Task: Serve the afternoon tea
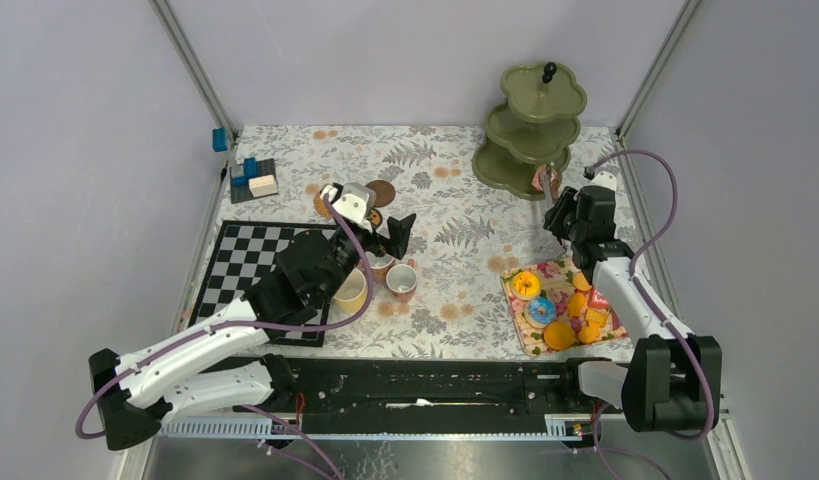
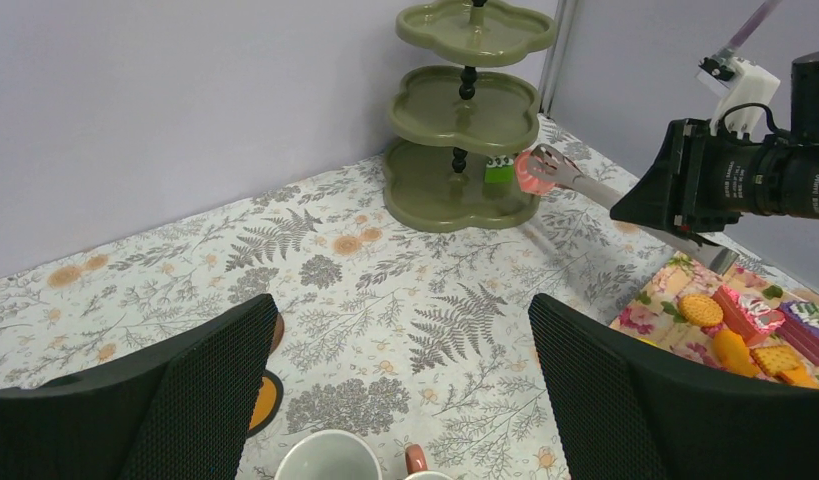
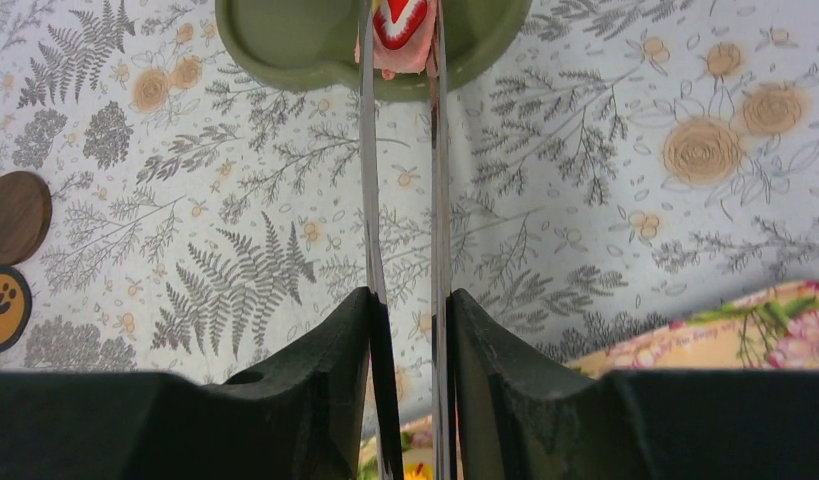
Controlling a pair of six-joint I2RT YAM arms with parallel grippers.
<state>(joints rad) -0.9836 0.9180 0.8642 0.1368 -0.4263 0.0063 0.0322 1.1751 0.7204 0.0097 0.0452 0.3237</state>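
The right gripper (image 3: 410, 300) is clamped on metal tongs (image 3: 368, 150), whose tips pinch a pink-and-red toy cake (image 3: 397, 28) right at the near rim of the bottom tier of the olive-green three-tier stand (image 1: 530, 130), which stands at the far right corner of the floral cloth (image 2: 385, 270). The left gripper (image 2: 400, 320) hangs spread wide and holding nothing over the three mugs (image 1: 401, 282), well apart from the stand across bare cloth, with the chessboard (image 1: 240, 260) along the cloth's left edge.
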